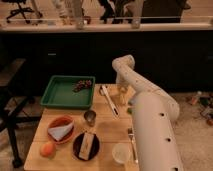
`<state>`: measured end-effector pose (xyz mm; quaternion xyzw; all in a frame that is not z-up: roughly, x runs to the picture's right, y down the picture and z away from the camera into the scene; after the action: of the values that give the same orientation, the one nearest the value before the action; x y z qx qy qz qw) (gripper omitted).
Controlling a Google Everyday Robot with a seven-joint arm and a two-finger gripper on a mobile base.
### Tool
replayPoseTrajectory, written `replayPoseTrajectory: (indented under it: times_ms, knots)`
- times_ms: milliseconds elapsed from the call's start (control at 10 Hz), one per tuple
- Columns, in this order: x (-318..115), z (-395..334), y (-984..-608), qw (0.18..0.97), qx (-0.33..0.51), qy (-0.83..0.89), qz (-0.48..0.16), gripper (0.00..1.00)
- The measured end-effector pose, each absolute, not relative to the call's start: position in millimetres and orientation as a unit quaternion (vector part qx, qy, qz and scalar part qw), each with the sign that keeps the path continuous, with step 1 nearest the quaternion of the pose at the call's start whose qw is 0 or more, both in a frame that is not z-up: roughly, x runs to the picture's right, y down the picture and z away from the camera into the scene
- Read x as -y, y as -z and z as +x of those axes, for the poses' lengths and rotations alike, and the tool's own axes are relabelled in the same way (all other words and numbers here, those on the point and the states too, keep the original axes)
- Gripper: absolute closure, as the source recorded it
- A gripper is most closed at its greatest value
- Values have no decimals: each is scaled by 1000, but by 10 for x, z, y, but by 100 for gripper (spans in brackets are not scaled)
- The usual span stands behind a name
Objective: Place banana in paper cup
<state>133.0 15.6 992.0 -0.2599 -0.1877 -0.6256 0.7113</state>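
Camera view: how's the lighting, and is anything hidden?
Camera view: table warmly, evenly lit; the cabinets behind fall into deep shadow; the arm hides the table's right edge; the gripper hangs low at the far right, beside the white utensil.

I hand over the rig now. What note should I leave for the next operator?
Gripper: shut, low at the far right of the table, beside the long white utensil.
Banana: pale-yellow shape at the fingers, probably gripped, not yet lifted.
Paper cup: near the front edge, no banana in it.
Done: reach and grip, it seems.
Left: lift, carry to cup, release.
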Motion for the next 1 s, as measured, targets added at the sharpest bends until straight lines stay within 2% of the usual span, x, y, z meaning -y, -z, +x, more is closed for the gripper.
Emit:
replayPoseTrajectory:
  times_ms: [500,1000]
  knots:
    - [7,1190,-9648,714,175,630,-249,100]
    - [69,1053,-9161,723,139,629,-249,100]
